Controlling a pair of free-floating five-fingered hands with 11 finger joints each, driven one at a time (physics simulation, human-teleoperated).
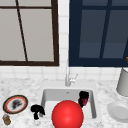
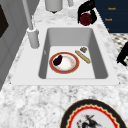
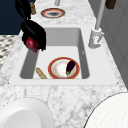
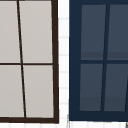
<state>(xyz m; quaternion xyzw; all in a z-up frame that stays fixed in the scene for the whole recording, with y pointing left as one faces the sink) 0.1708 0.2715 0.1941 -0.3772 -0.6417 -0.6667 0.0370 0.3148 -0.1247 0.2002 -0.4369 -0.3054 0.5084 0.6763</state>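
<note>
While our right hand [image 1: 83, 96] cups the red onion [image 1: 84, 101] above the sink [image 1: 47, 96],
we judge a loosened curl could drop it onto the plate [image 3: 55, 74]; left hand [image 1: 37, 110] hangs curled, empty.

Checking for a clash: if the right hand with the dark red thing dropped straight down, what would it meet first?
Probably the sink floor near the breadstick. The right hand, curled round the dark red ball, hangs over the basin's front side; depth is unclear.

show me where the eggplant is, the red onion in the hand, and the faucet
eggplant [image 3: 70, 67]: right side view, middle of its dark body, lying on the plate in the sink.
red onion [image 3: 31, 44]: right side view, its visible red face under the right hand's curled fingers.
faucet [image 2: 33, 37]: left side view, its base.
</note>
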